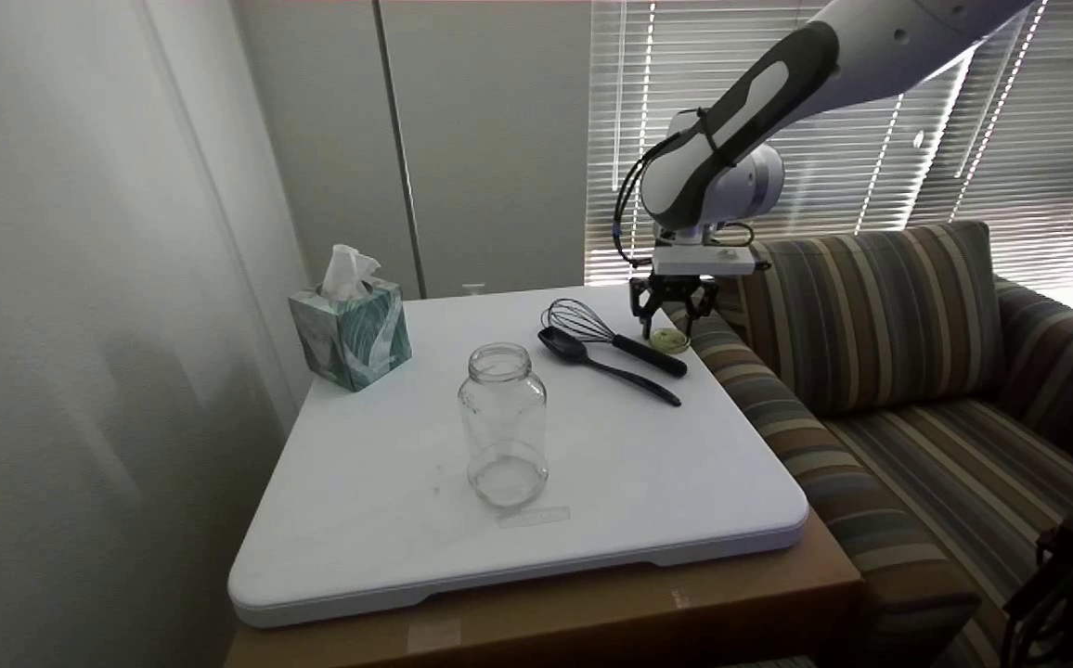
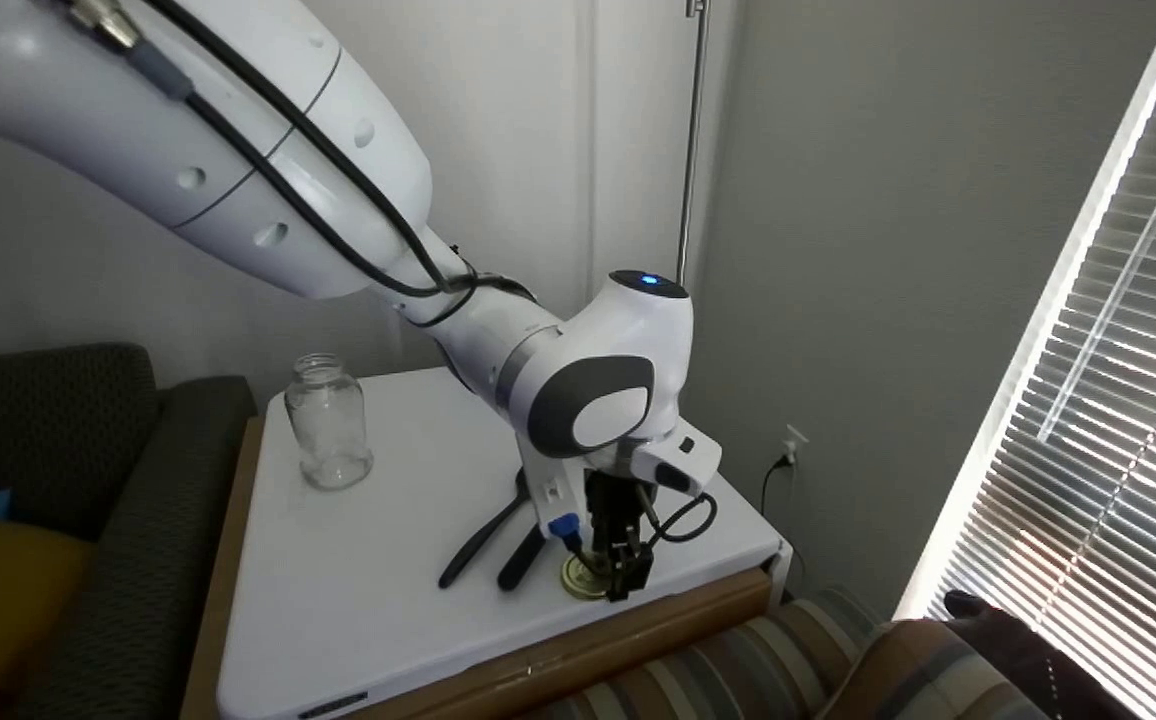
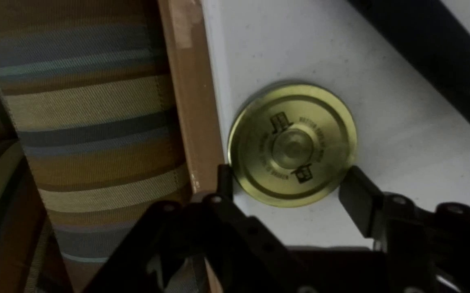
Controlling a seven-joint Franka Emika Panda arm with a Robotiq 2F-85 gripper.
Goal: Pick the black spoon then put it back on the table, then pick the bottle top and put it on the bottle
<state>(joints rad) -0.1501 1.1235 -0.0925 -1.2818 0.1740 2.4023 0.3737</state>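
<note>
The bottle top [image 1: 669, 341] lies gold side up at the edge of the white table [image 1: 379, 501]. It also shows in an exterior view [image 2: 581, 578] and in the wrist view [image 3: 294, 142]. My gripper [image 1: 666, 327] points down over it, open, with one fingertip at each side of its rim in the wrist view [image 3: 290, 174]; I cannot tell whether they touch it. The black spoon [image 1: 603, 366] lies on the table; its handle shows in an exterior view [image 2: 483, 540]. The bottle [image 1: 509, 427], a clear jar, stands upright and uncovered, also seen in an exterior view [image 2: 328, 425].
A black whisk [image 1: 634, 351] lies between the spoon and the bottle top; its handle [image 3: 426, 53] is close by in the wrist view. A teal tissue box [image 1: 351, 334] stands by the wall. A striped sofa [image 1: 778, 445] borders the table edge beside the gripper.
</note>
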